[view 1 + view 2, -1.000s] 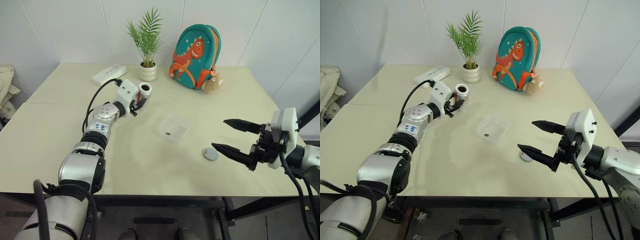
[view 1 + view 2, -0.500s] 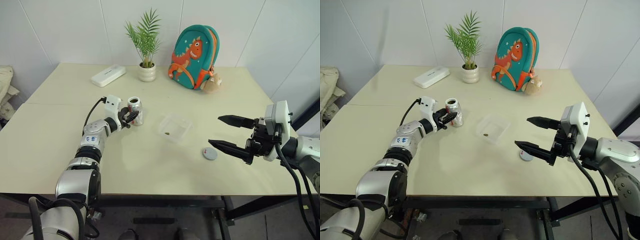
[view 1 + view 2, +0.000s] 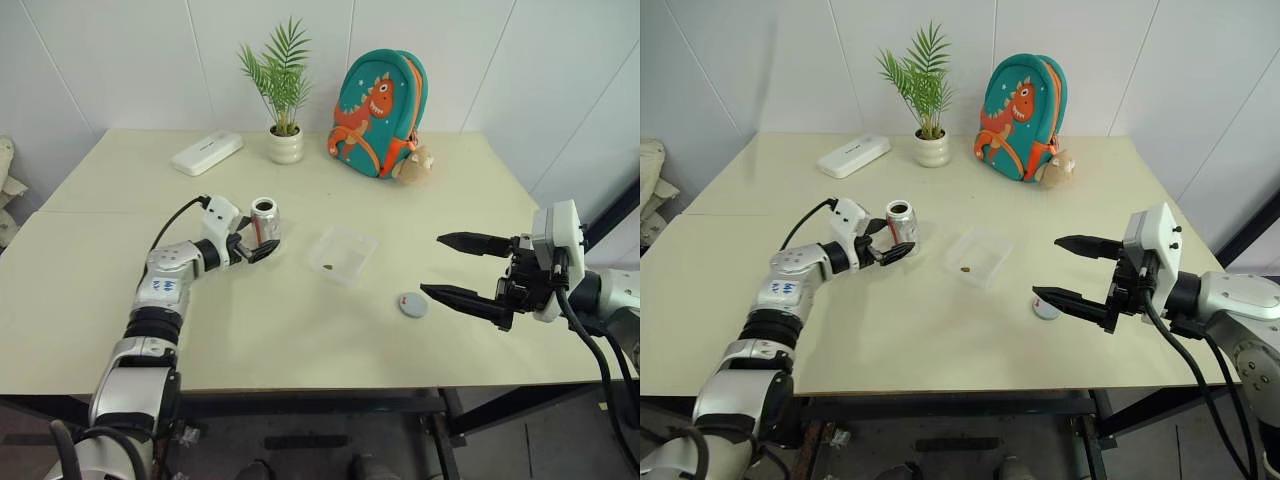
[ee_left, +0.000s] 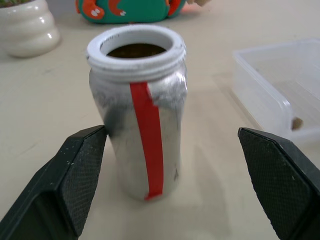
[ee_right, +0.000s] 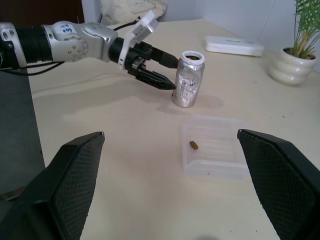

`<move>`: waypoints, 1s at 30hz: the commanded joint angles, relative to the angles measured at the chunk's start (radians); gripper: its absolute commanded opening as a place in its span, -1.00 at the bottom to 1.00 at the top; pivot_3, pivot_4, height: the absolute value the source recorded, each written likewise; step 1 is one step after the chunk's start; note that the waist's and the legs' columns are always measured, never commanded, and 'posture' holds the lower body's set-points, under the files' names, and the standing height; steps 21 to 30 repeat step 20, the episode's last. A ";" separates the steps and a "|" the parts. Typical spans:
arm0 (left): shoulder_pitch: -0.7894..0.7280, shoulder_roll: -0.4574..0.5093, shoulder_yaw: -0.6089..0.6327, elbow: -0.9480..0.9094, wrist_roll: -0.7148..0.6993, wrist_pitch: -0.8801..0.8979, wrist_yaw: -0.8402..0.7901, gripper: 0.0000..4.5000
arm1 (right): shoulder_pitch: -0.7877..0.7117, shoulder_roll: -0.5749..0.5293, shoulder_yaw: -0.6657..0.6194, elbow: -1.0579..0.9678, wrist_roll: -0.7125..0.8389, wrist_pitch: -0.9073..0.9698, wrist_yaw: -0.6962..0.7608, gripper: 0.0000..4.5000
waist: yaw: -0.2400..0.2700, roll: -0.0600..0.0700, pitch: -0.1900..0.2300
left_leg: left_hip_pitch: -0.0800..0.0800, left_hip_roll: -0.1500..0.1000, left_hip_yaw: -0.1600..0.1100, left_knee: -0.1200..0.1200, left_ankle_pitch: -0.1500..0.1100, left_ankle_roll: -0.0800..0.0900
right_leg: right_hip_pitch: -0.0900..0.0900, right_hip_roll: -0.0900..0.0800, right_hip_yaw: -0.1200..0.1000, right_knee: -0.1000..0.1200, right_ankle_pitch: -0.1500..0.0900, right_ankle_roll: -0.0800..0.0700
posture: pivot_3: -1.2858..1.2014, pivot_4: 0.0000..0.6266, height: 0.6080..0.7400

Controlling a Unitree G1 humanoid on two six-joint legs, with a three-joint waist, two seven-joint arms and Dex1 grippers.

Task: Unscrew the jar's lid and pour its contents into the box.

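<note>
Jar [image 3: 264,221] is seen standing upright on the table [image 3: 300,320], its long axis vertical and its mouth open, the lid [image 3: 411,304] lying flat well apart from it, near the front edge and just beyond the lower finger of the right gripper [image 3: 452,267]. Between jar and lid the box [image 3: 342,254] sits, with one dark bit [image 5: 193,145] of the contents lying on its floor; more brown matter is visible inside the jar's neck in the left wrist view.

Jaws of the left gripper [image 4: 175,165] are spread wide, one finger on each side of the jar's body, and neither pad appears to press the metal, so the jar is judged to be released, not held. The gripper is pointed level at the jar's side, across its axis, which suits a side grasp if the jar has to be taken up again.

Jaws of the right gripper are also wide apart and empty, held above the table on the far side of the box from the jar.

Left arm is plainly the nearer one to the jar. From the jar, the box lies toward the robot's right, just beside it, so any further pouring is judged to call for a short carry that way and a tip of the mouth over the box's rim.
</note>
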 commanded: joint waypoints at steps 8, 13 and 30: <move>0.179 0.329 0.102 -0.286 -0.168 0.130 -0.330 0.97 | -0.025 -0.080 -0.028 0.114 -0.059 -0.058 0.143 1.00 | -0.011 0.000 0.000 | 0.000 0.001 0.000 0.000 0.000 0.000 | 0.000 0.000 0.000 -0.001 0.000 -0.001 | 0.03 -0.52 1.00; 0.184 0.441 0.202 -0.178 -0.267 0.042 -0.516 0.97 | -0.054 -0.101 -0.015 0.208 -0.108 -0.099 0.203 1.00 | -0.019 0.000 0.000 | 0.000 0.001 0.001 0.000 -0.001 0.001 | 0.000 -0.002 -0.002 -0.002 0.000 -0.003 | 0.03 -0.52 1.00; 0.212 0.487 0.264 -0.094 -0.326 -0.017 -0.629 0.97 | -0.023 -0.143 -0.031 0.287 -0.187 -0.165 0.287 1.00 | -0.019 0.000 0.000 | 0.000 0.001 0.002 0.000 -0.001 0.002 | -0.001 -0.004 -0.003 -0.003 0.000 -0.004 | 0.03 -0.52 1.00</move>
